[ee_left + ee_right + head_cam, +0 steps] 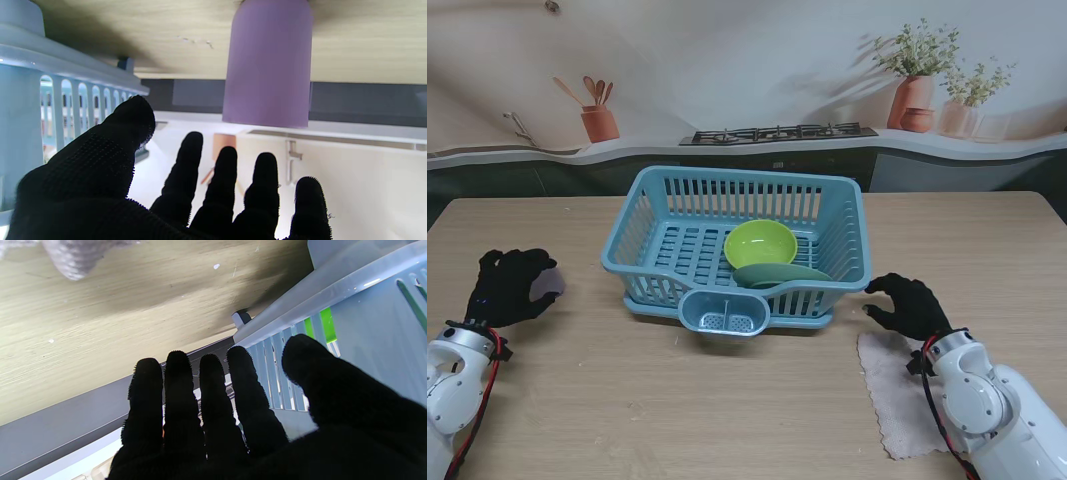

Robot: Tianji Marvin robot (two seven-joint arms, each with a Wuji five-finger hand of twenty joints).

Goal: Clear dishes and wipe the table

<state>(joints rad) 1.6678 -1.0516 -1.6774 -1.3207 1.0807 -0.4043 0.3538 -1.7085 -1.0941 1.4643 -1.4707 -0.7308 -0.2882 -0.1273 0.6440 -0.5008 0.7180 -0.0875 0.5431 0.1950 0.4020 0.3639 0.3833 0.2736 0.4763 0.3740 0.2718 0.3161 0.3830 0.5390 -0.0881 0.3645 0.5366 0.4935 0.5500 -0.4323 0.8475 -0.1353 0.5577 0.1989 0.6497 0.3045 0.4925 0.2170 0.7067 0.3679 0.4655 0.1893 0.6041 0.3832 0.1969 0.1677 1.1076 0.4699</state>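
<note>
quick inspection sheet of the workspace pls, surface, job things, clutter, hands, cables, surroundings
surface: wooden table, a few small specks in the right wrist view.
job's things: blue rack mid-table holding a green bowl and a darker green plate; purple cup upright by the left hand; cloth flat, near right, partly under the right wrist.
clutter: nothing seen.
hands: left hand open, fingers spread next to the cup, not gripping; right hand open beside the rack's right corner.
cables: red and black leads along both wrists.
surroundings: kitchen backdrop with hob, utensil pot, plants.

left robot hand (pixel 509 287) open, right robot hand (pixel 911 305) open, fingers spread
</note>
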